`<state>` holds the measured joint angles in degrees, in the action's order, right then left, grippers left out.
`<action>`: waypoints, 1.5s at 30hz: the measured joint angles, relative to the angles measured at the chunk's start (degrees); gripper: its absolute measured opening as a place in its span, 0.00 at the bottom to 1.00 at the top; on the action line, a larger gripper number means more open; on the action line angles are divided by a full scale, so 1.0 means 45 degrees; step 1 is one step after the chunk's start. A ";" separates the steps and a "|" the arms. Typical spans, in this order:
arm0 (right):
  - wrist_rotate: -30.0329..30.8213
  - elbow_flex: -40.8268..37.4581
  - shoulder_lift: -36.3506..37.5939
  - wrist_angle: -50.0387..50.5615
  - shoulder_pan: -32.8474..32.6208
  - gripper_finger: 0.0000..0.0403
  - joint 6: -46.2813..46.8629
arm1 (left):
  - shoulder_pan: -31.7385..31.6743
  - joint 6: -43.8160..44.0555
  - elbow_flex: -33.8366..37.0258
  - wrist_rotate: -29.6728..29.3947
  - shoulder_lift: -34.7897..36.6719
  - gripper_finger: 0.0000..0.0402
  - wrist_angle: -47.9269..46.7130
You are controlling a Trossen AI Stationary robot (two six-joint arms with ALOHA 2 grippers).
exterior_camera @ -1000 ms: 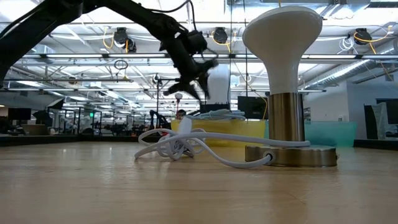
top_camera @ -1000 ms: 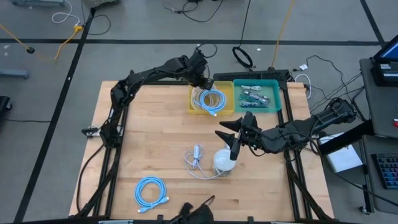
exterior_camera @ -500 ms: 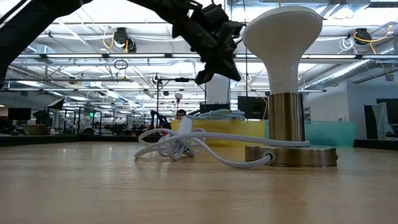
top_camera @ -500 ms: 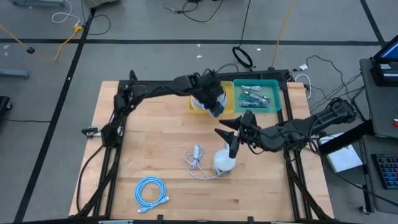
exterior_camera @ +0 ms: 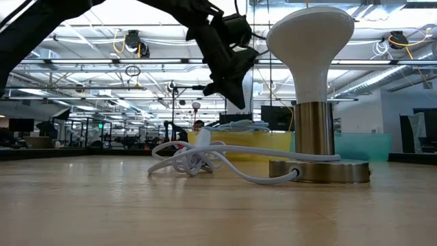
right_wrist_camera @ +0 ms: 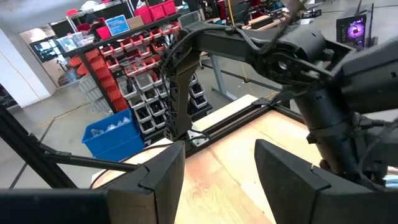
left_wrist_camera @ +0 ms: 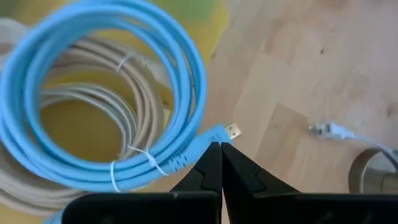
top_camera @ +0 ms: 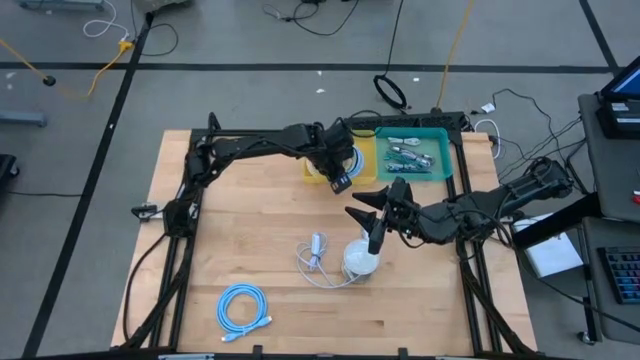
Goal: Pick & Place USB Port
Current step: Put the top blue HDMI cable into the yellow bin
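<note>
While the left end effector (left_wrist_camera: 221,163) hovers closed, the blue cable (left_wrist_camera: 106,93) lies coiled just beyond its tips in the yellow bin (top_camera: 312,171).

Place: an industrial robotics lab or workshop hall is shown.
Floor: grey concrete marked with dark tape lines (top_camera: 120,90) is seen around the wooden bench (top_camera: 250,250), with loose cables (top_camera: 390,92) lying on it.
Ceiling: exposed trusses and hanging lamps (exterior_camera: 133,39) are seen in the low view.
Storage: metal racks filled with red parts bins (right_wrist_camera: 134,68) and a blue crate (right_wrist_camera: 112,134) are visible in the right wrist view.
Equipment: a laptop (top_camera: 620,100) and a keyboard (top_camera: 622,275) are placed beside the bench; further workstations are seen far behind, too small to be identified.
</note>
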<state>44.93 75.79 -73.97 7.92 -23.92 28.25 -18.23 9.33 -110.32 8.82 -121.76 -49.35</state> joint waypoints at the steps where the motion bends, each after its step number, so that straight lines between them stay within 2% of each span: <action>1: -0.0005 0.0000 0.0000 -0.0003 0.0000 0.47 0.0005 | -0.0023 -0.0077 0.0010 0.0065 -0.0042 0.00 -0.0059; 15: 0.0005 0.0000 0.0000 -0.0094 -0.0005 0.47 0.0064 | 0.0035 -0.0359 0.0078 0.0094 -0.0799 0.00 0.0542; 28: 0.0005 0.0000 0.0005 -0.0077 -0.0005 0.47 0.0138 | 0.0003 -0.0802 0.0078 -0.1191 -0.1174 0.00 0.0998; 37: 0.0010 0.0000 0.0003 -0.0034 -0.0005 0.47 0.0076 | -0.0325 -0.0691 0.0078 -0.1174 -0.1169 0.00 0.1080; 45: 0.0005 0.0000 0.0000 -0.0034 -0.0005 0.47 0.0015 | -0.1194 -0.0291 0.0078 -0.1181 -0.1171 0.00 0.1155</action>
<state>44.95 75.79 -73.97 7.77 -23.94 28.32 -23.61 8.02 -109.97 3.51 -127.03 -44.15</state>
